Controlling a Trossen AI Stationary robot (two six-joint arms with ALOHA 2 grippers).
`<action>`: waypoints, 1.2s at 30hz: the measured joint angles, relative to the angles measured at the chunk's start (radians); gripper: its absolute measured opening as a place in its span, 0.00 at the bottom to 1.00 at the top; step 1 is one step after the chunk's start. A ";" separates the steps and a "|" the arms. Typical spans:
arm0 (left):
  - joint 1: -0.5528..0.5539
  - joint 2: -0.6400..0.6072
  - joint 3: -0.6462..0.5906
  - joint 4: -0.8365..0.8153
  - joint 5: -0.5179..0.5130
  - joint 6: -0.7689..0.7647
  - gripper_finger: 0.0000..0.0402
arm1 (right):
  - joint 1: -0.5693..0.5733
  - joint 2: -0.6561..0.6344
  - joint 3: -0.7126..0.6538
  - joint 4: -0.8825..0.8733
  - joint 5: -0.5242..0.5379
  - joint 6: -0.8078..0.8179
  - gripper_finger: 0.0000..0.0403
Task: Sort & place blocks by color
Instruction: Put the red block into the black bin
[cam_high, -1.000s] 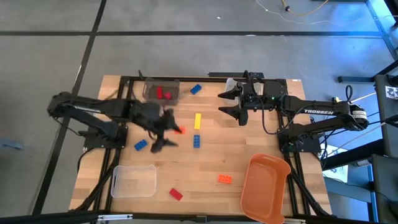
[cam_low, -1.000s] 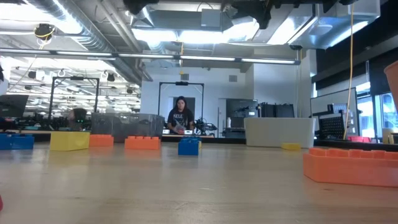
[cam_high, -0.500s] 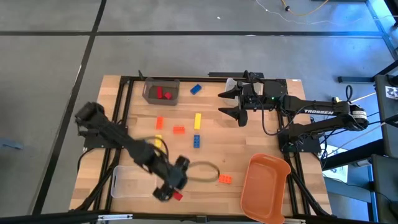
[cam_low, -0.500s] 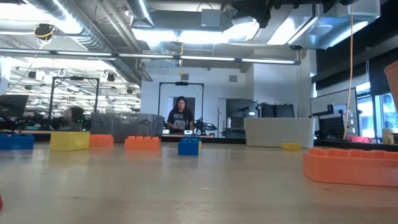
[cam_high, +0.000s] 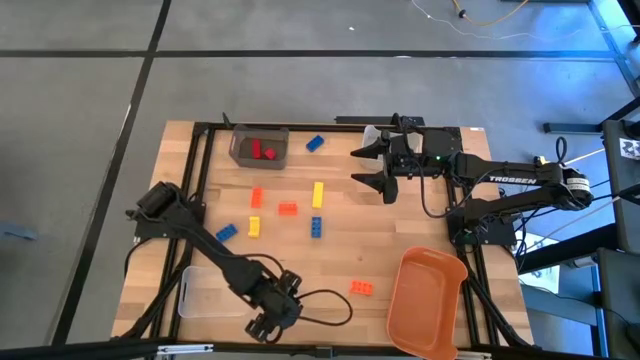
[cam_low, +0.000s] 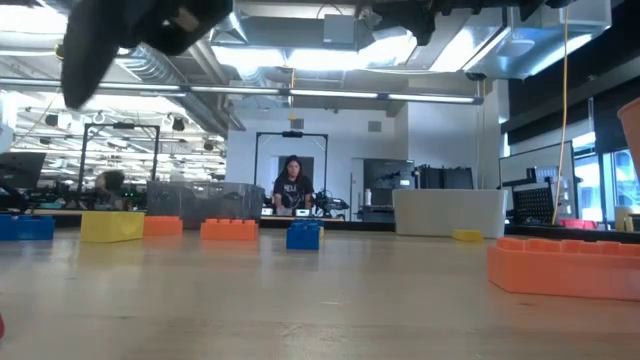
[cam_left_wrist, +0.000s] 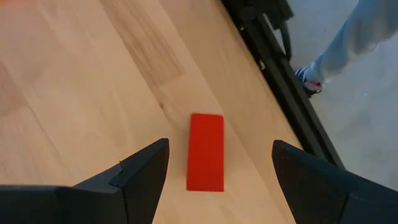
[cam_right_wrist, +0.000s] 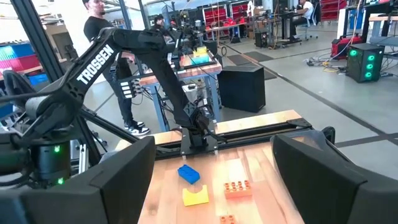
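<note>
A red block (cam_left_wrist: 206, 152) lies flat on the table, a plain smooth rectangle from the left wrist view, between the spread fingers of the left gripper (cam_high: 268, 318), which hangs open over it with nothing held. In the high view that gripper sits at the bottom centre-left of the frame, near the table's near edge, hiding the red block.

The other blocks are scattered across the middle of the frame: an orange block (cam_high: 361, 288) lower centre, a blue block (cam_high: 316, 227) with a long yellow block (cam_high: 318, 193) above it, two small orange blocks (cam_high: 287, 209) and a small yellow block (cam_high: 254, 227) left of centre, a blue block (cam_high: 226, 232) farther left, and a tilted blue block (cam_high: 315, 143) near the top. Two red blocks (cam_high: 262, 150) lie inside the dark bin (cam_high: 259, 147) at the upper left of the table. A clear bin (cam_high: 213, 291) stands at lower left, an orange bin (cam_high: 428, 301) at lower right.

The table (cam_high: 420, 230) is pale wood planks in a black frame, on a grey concrete floor. The right gripper (cam_high: 380, 166) waits at upper centre-right, fingers wide apart, holding nothing.

The low view looks level across the wood into a bright workshop with ceiling ducts; a person (cam_low: 291, 186) stands at a far bench. The left wrist view catches a person's trouser leg and shoe (cam_left_wrist: 339, 50) beside the table frame.
</note>
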 joint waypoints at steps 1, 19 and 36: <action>0.000 0.006 0.000 0.001 0.000 0.000 0.69 | 0.000 0.000 0.000 0.000 0.000 0.000 0.81; 0.005 0.079 0.000 -0.054 0.018 0.001 0.69 | 0.000 0.000 0.000 -0.060 0.076 -0.027 0.81; 0.007 0.132 -0.002 -0.067 0.024 0.003 0.69 | 0.000 0.000 0.000 -0.070 0.079 -0.030 0.81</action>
